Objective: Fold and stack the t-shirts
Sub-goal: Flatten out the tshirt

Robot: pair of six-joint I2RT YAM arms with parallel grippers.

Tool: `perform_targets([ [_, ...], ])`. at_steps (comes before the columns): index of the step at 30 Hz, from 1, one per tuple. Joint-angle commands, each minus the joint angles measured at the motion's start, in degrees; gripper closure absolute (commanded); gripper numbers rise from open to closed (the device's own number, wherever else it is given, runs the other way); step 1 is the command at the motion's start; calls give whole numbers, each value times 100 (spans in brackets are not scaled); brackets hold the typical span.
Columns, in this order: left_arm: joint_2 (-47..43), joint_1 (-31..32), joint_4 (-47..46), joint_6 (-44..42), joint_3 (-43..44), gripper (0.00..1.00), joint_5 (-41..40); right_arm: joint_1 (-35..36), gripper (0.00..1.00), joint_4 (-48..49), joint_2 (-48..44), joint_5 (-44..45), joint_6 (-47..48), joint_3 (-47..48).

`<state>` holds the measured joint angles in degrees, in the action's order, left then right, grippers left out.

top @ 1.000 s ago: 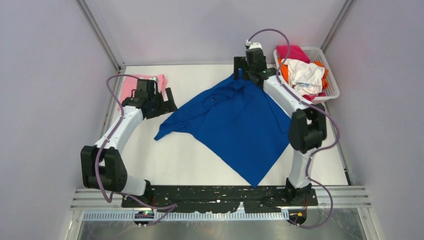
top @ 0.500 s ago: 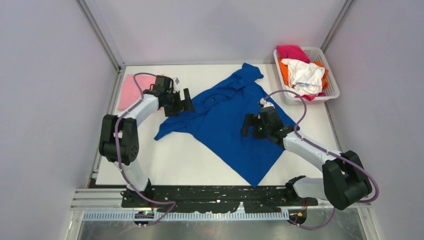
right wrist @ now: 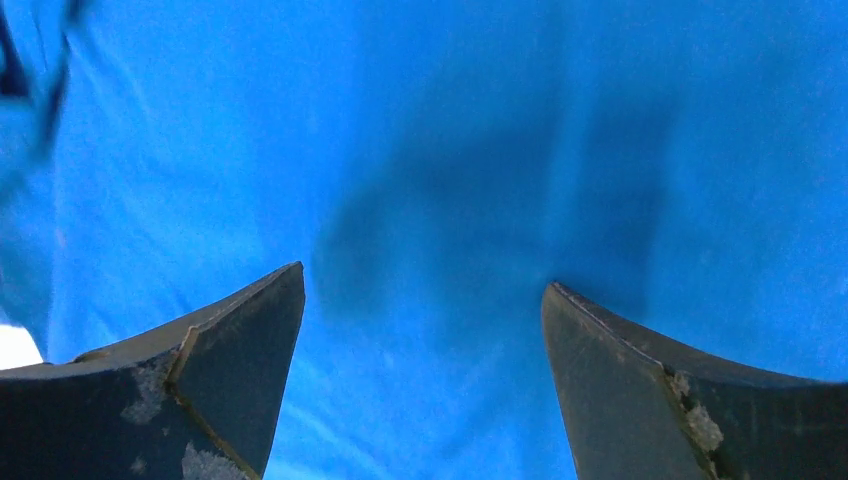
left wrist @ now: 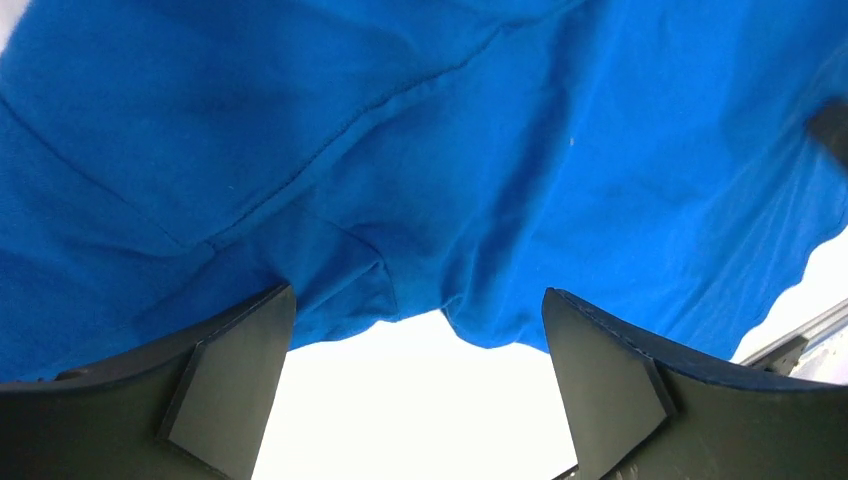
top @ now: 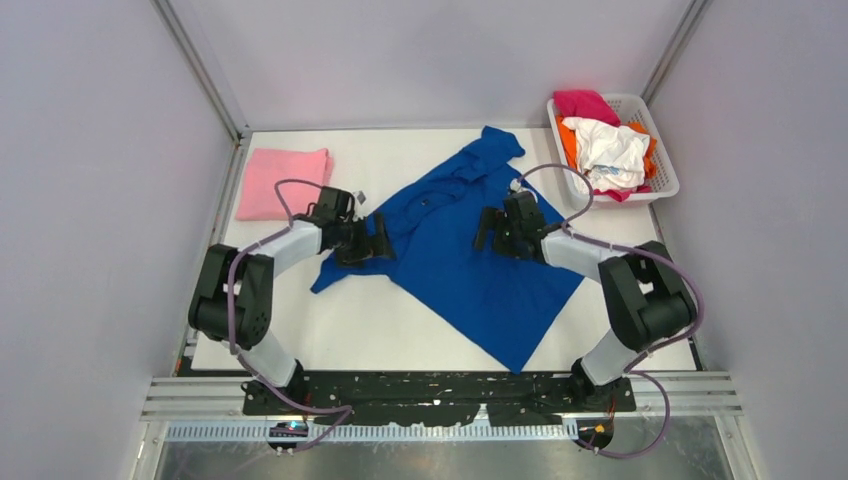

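Observation:
A royal-blue t-shirt [top: 470, 255] lies spread and rumpled, front side up, across the middle of the white table [top: 300, 320]. My left gripper [top: 383, 243] is open and empty at the shirt's left sleeve; in the left wrist view its open fingers [left wrist: 230, 380] frame the sleeve's hem [left wrist: 400, 300] over bare table. My right gripper [top: 485, 228] is open and empty low over the shirt's upper right part; the right wrist view shows only blue cloth [right wrist: 430, 200] between its fingers [right wrist: 240, 370]. A folded light-pink t-shirt [top: 283, 182] lies at the back left.
A white slatted basket [top: 660, 150] at the back right holds magenta, orange and white shirts [top: 610, 150]. Grey walls and metal frame posts enclose the table on three sides.
The right arm swung back from the shirt's far corner and now sits low on its upper right. The left gripper moved right and nearer, from beside the pink shirt to the blue sleeve.

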<state>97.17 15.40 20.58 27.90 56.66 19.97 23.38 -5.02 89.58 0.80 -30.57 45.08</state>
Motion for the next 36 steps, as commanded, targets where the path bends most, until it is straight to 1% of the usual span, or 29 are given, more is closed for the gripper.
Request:
perform_targets([
  [1, -402, 461, 79, 290, -898, 0, 85, -272, 5, 29, 834, 75, 42, 863],
  [4, -726, 1004, -60, 584, -1342, 0, 80, -473, 5, -34, 1289, 6, 106, 1413],
  [6, -837, 1369, -464, 852, -1534, 0, 342, -549, 5, -86, 1717, -156, 149, 1833],
  [9, -758, 1814, -925, 1162, -1502, 0, 613, -616, 5, -238, 2153, -231, 225, 2567],
  [13, -276, 1930, -1245, 1193, -1031, 0, 687, -658, 5, -512, 2854, -595, 278, 3472],
  [16, -12, 1918, -1096, 1043, -484, 0, 555, -665, 5, -571, 3186, -670, 363, 3934],
  [19, -167, 1917, -937, 874, -192, 0, 538, -659, 5, -880, 3255, -622, 515, 4509],
  [21, -550, 1923, -756, 720, -277, 0, 344, -659, 5, -971, 3033, -562, 627, 4512],
  [23, -1054, 1969, -343, 527, -451, 0, -98, -660, 5, -921, 2544, -392, 730, 4249],
  [25, -1644, 2124, 198, 366, -646, 0, -714, -659, 5, -864, 1712, -139, 799, 3801],
  [26, -1930, 2254, 474, 319, -745, 0, -1068, -659, 4, -789, 1488, -26, 796, 3401],
  [27, -2210, 2415, 868, 305, -859, 0, -1415, -659, 5, -733, 988, 127, 775, 3151],
  [28, -2512, 2589, 1163, 332, -958, 0, -1849, -659, 5, -598, 713, 177, 722, 2595],
  [29, -2747, 2791, 1419, 414, -1077, 1, -2145, -659, 5, -527, 199, 308, 618, 2304],
  [30, -2952, 2983, 1636, 519, -1207, 0, -2389, -659, 5, -375, -82, 373, 546, 1688],
  [31, -3119, 3167, 1809, 645, -1330, 1, -2525, -663, 5, -324, -637, 556, 390, 1390],
  [32, -3277, 3352, 1929, 846, -1461, 1, -2619, -664, 5, -230, -895, 643, 304, 781],
  [33, -3403, 3528, 2006, 1005, -1590, 2, -2683, -666, 5, -198, -1423, 813, 147, 518],
  [34, -3510, 3716, 2018, 1158, -1724, 5, -2733, -674, 5, -168, -1675, 894, 77, 3],
  [35, -3591, 3915, 1962, 1308, -1849, 7, -2787, -675, 5, -167, -2174, 1051, -57, -244],
  [36, -3626, 4111, 1860, 1413, -1946, 9, -2839, -683, 4, -180, -2415, 1114, -108, -643],
])
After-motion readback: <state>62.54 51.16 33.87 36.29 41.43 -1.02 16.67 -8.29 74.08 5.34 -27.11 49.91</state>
